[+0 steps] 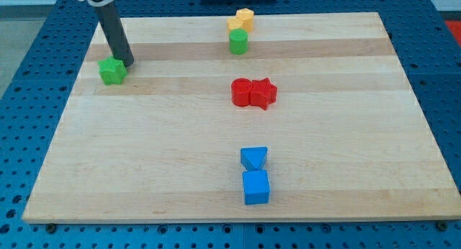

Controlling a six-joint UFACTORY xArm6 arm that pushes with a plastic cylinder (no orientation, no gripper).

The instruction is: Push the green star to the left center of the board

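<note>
The green star (pixel 112 70) lies near the board's left edge, in the upper left part of the view. My tip (pixel 127 62) rests on the board just to the star's upper right, touching or nearly touching it. The dark rod leans up and left from there out of the view's top. The wooden board (pixel 144 155) fills most of the view.
A green cylinder-like block (pixel 238 41) sits at top centre, with a yellow block (pixel 245 18) and an orange block (pixel 235 24) just above it. Two red blocks (pixel 253 93) touch at the centre. A blue triangle (pixel 253 158) and blue cube (pixel 256 186) lie at bottom centre.
</note>
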